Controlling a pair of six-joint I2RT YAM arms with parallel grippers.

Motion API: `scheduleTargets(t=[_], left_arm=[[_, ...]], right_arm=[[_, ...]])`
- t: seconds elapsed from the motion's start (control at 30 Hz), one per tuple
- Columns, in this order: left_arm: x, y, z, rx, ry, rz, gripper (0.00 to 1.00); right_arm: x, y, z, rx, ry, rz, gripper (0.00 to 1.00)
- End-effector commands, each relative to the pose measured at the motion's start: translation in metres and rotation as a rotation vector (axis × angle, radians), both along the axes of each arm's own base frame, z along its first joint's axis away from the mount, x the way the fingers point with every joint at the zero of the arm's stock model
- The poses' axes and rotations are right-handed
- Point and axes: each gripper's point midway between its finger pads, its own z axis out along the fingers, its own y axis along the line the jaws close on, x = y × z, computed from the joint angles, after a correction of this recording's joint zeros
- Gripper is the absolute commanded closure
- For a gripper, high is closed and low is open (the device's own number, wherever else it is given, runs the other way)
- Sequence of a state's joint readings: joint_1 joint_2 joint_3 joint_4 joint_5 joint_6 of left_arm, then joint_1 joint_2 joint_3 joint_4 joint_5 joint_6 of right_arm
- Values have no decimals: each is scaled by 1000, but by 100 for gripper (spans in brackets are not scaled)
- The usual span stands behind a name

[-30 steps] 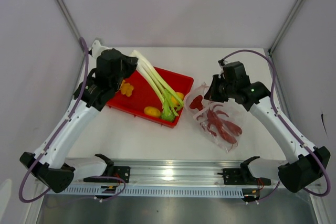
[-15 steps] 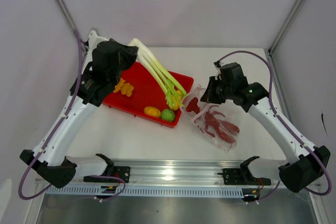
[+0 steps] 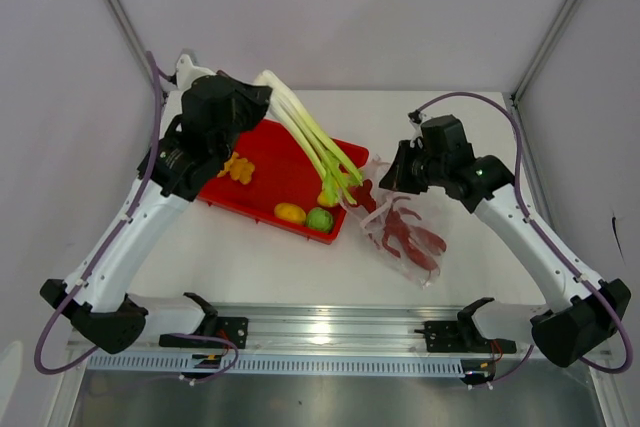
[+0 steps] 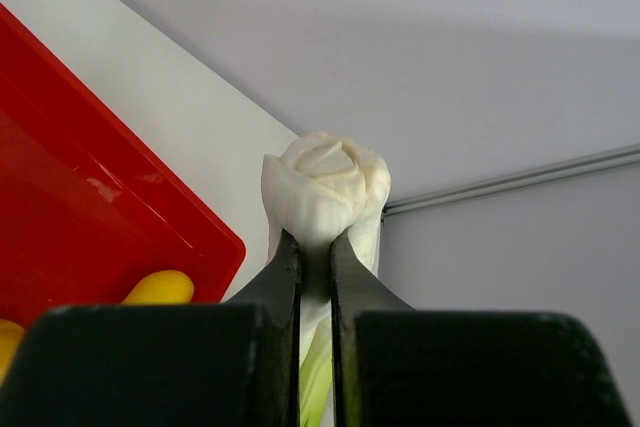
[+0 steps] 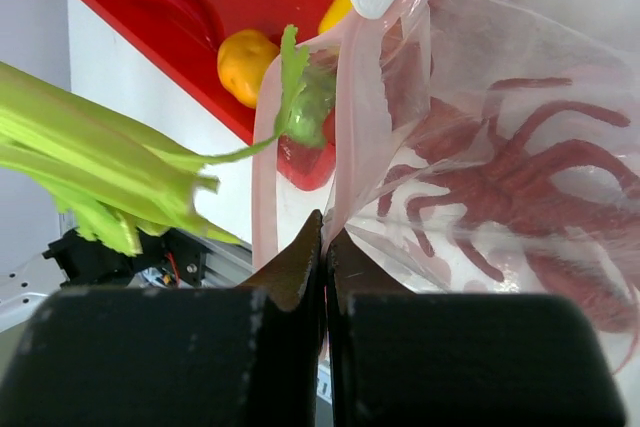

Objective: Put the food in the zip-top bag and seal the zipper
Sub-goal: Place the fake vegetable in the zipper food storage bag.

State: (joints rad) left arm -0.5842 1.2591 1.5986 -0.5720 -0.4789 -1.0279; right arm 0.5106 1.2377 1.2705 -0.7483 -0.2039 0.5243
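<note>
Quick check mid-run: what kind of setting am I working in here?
Probably a lab test cell, not a kitchen: plain panel walls on metal framing, an aluminium mounting rail up front, and toy food on a red tray.

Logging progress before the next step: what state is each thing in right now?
zip-top bag: mouth open, toy crayfish inside
zipper: unsealed
right gripper: shut on bag's mouth edge
leek: lifted, tilted, green tips near bag mouth
left gripper: shut on leek's white end
red tray: fruit pieces inside
</note>
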Motion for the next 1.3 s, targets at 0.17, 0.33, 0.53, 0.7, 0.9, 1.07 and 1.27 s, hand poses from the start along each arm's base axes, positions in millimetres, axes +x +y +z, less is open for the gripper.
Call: scheduleTargets(t=[0.17, 0.33, 0.53, 0.7, 0.9, 1.07, 1.27], left_arm=[[-11, -9, 24, -51, -52, -35, 99], [-17, -16, 13, -40, -41, -40, 100], [-10, -30, -6, -2, -22, -19, 99], [-4, -46, -8, 22, -29, -18, 99], [5, -49, 9, 50, -62, -4, 99], [8, -51, 15, 68, -69, -3, 99], [9, -51, 18, 72, -76, -3, 99]], right_arm=[[12, 8, 36, 48, -88, 0, 100], [11, 14, 44, 86, -94, 14, 100], [7, 18, 54, 122, -95, 27, 100], [5, 20, 57, 144, -91, 35, 100], [-1, 23, 42, 116, -55, 71, 100], [-3, 22, 30, 86, -51, 76, 100], [-6, 21, 22, 80, -40, 81, 100]])
